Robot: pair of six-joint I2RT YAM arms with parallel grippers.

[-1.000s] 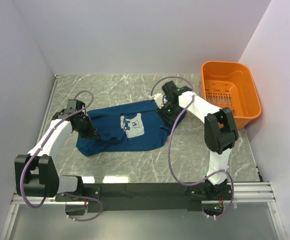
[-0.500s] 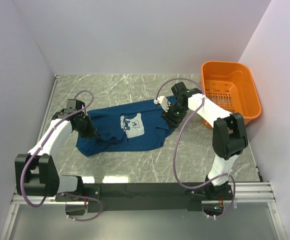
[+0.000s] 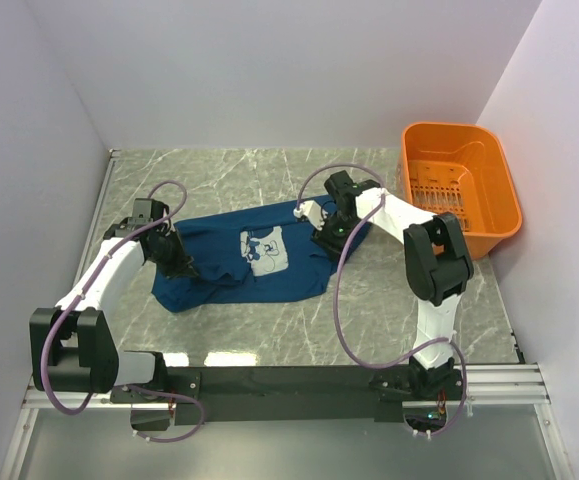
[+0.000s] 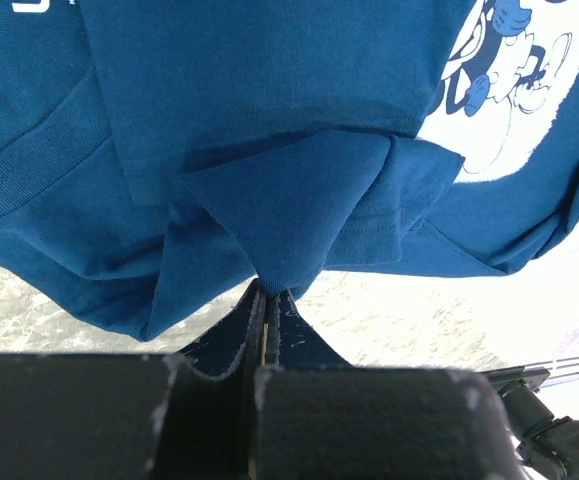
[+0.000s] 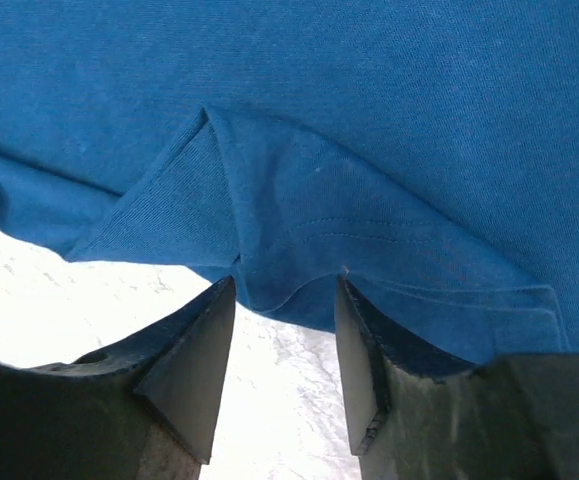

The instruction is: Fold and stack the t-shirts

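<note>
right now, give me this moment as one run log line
stage: fold not yet done | t-shirt: spread out, print up | left gripper: shut on t-shirt fold | right gripper: open at t-shirt hem

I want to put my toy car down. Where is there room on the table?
Bare marble table runs behind the t-shirt, along the back wall, up to the orange basket. Another free strip lies between the t-shirt and the black rail. Crowded: the t-shirt's two ends, where the left gripper pinches it and the right gripper stands open at its hem.
</note>
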